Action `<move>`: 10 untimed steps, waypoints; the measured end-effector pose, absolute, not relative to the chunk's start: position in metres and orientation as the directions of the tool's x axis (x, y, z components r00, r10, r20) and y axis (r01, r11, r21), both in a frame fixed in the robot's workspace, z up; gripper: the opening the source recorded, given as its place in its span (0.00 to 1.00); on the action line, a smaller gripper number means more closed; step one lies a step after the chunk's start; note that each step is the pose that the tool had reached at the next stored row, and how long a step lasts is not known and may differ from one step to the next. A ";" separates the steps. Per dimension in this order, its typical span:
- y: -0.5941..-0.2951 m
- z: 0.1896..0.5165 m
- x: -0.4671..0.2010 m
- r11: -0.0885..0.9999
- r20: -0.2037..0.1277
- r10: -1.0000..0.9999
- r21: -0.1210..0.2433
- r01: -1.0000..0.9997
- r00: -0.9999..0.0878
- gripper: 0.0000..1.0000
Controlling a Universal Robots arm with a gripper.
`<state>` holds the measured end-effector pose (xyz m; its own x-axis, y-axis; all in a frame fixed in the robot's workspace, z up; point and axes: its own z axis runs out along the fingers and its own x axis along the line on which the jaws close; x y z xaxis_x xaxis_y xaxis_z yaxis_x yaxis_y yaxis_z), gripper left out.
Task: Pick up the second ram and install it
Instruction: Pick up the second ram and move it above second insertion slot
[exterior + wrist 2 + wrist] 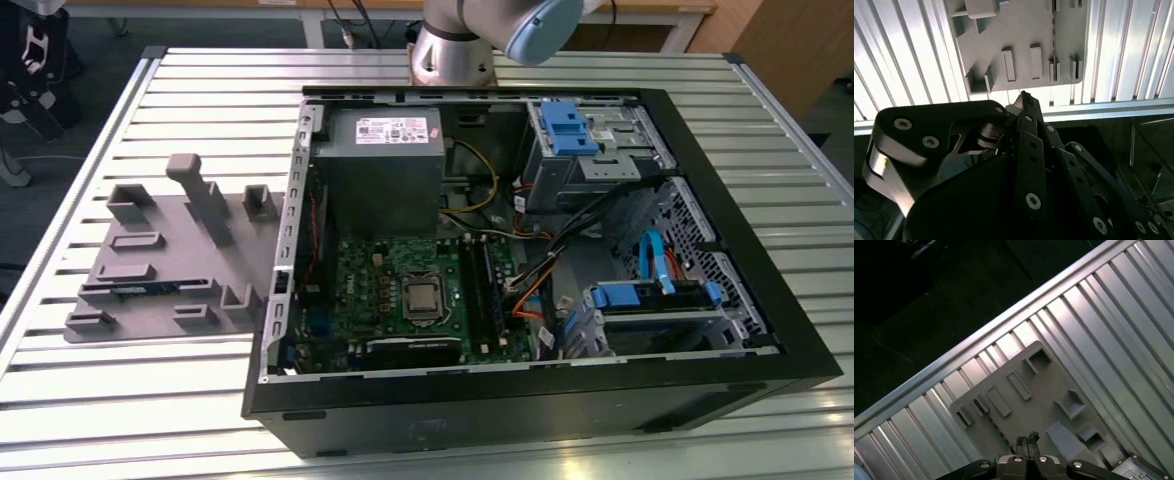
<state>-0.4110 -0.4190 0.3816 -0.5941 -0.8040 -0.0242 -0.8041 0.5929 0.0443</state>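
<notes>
The second ram [140,290] is a thin stick with blue on it, standing on edge in a slot of the grey holder [180,250] on the exterior view's left, beside the open computer case [534,400]. The second wrist view shows the ram [1054,35] as a thin dark line on the holder [1024,25]. My gripper [1024,100] hangs well above the holder [1039,385], seen in both wrist views. Its black fingertips [1027,438] are together with nothing between them. The dark memory slots [478,290] lie beside the processor socket [423,297] on the green motherboard.
The case stands on a ribbed metal table [200,100]. Inside are a grey power supply [380,165], loose cables [534,235], and blue drive-bay latches [567,130] [654,295]. The arm's base [451,55] rises behind the case. The table's edge [979,335] runs past the holder.
</notes>
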 end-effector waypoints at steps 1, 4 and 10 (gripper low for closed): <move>-0.419 0.381 -0.411 0.577 -0.024 -0.815 0.044 -0.816 -0.578 0.11; -0.419 0.381 -0.411 0.532 -0.024 -0.845 0.044 -0.845 -0.534 0.11; -0.419 0.380 -0.411 0.437 -0.024 -0.898 0.044 -0.898 -0.439 0.11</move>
